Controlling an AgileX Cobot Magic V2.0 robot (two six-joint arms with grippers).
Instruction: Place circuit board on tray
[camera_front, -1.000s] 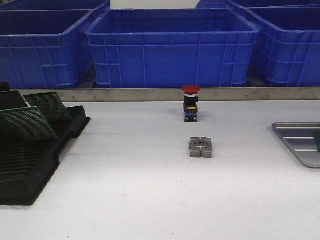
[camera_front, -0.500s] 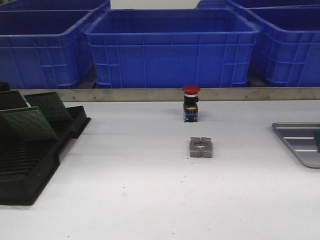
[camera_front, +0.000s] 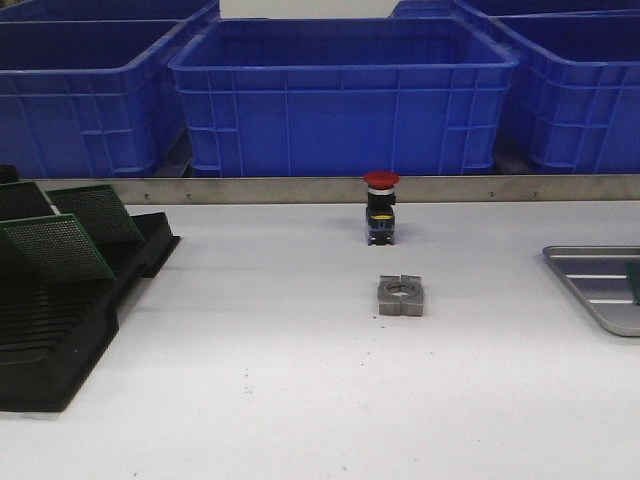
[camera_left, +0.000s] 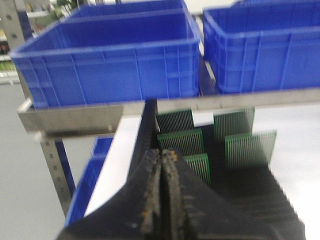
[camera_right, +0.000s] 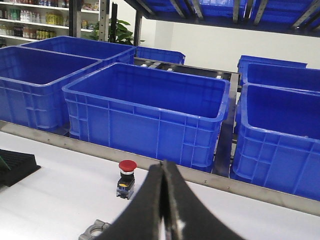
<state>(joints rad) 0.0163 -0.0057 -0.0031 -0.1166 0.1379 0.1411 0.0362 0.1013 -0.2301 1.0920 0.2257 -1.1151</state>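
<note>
Several green circuit boards (camera_front: 60, 247) stand tilted in the black slotted rack (camera_front: 60, 340) at the table's left. The left wrist view shows these boards (camera_left: 181, 141) in the rack (camera_left: 250, 200) just beyond my left gripper (camera_left: 162, 152), which is shut and empty above the rack's near end. The grey ribbed tray (camera_front: 598, 288) lies at the table's right edge, partly cut off. A dark green sliver (camera_front: 635, 282) rests on it at the frame edge; I cannot tell what it is. My right gripper (camera_right: 162, 165) is shut on nothing, above the table. Neither arm appears in the front view.
A red-capped push button (camera_front: 381, 207) stands at the middle back of the table, also seen from the right wrist (camera_right: 126, 178). A grey metal clamp block (camera_front: 401, 296) lies in front of it. Big blue crates (camera_front: 345, 95) sit on a shelf behind the metal rail (camera_front: 300, 189).
</note>
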